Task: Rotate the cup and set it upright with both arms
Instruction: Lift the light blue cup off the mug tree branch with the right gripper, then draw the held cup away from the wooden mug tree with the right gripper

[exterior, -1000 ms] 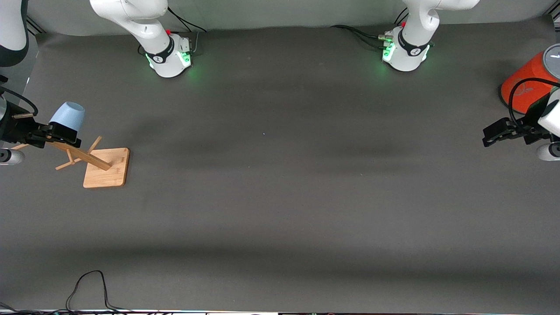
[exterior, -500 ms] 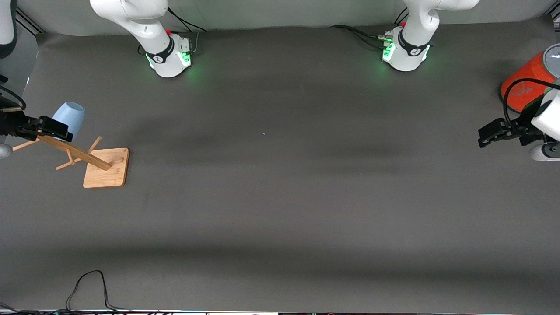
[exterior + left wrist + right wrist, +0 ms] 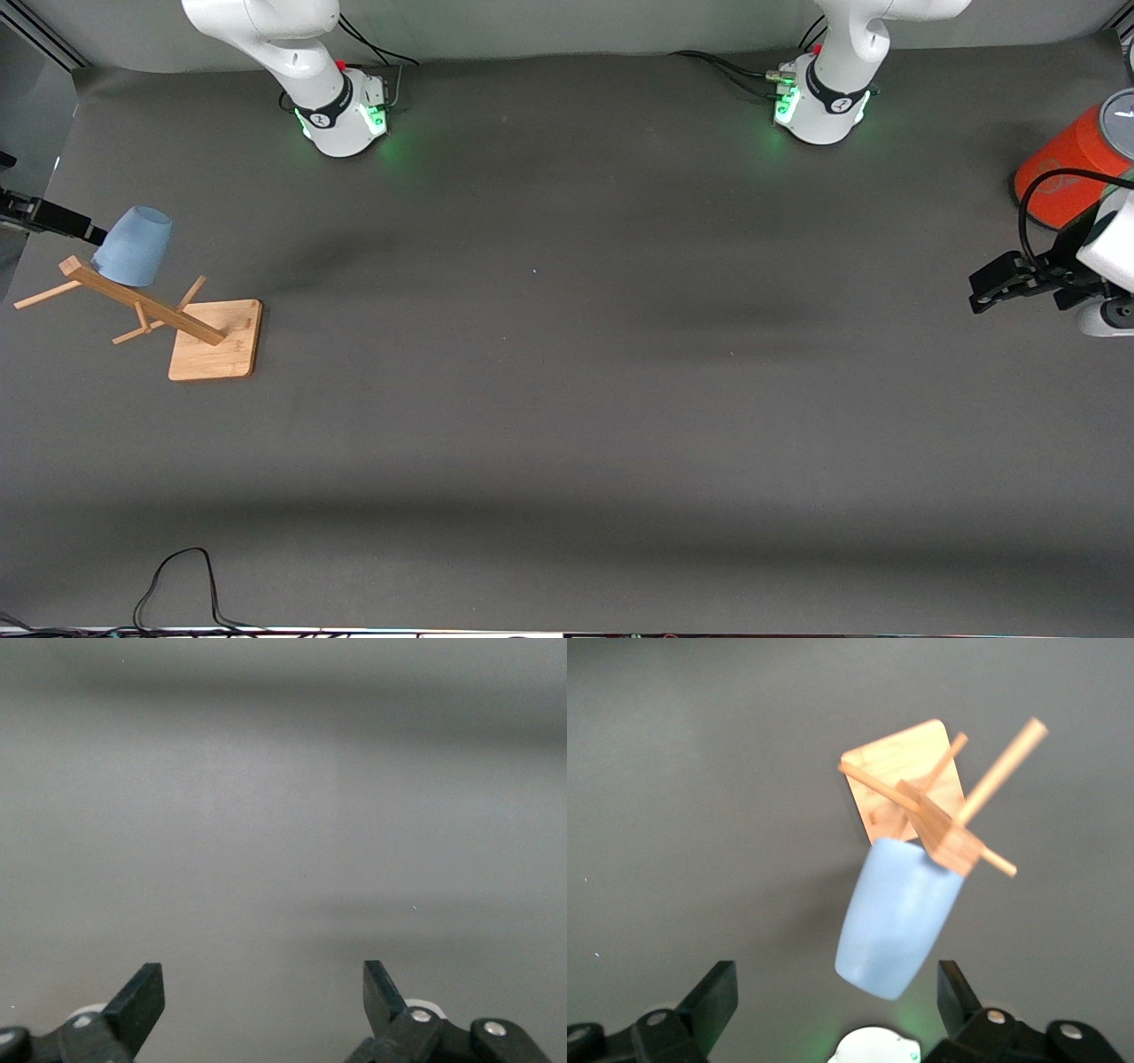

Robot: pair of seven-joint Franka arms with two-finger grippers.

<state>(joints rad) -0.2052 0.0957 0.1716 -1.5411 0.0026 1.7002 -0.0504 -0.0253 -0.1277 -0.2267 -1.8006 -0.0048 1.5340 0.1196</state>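
The pale-blue cup (image 3: pixel 133 246) hangs mouth down and tilted on an upper peg of a wooden rack (image 3: pixel 215 342) at the right arm's end of the table. My right gripper (image 3: pixel 84 230) is open just beside the cup, clear of it, with nothing between its fingers. In the right wrist view the cup (image 3: pixel 899 917) sits on the peg ahead of the open right gripper (image 3: pixel 833 997). My left gripper (image 3: pixel 988 285) hangs open and empty over the table at the left arm's end. The left wrist view shows the open left gripper (image 3: pixel 264 990) over bare mat.
A large orange cylinder with a grey top (image 3: pixel 1067 159) stands at the left arm's end, close to the left arm's wrist. The rack's slanted stem and side pegs (image 3: pixel 142 306) stick out from its square base. A black cable (image 3: pixel 177 580) loops near the table's front edge.
The right gripper has drawn back from the cup's rim toward the table's end, leaving the cup on the peg. The left gripper shifted only slightly.
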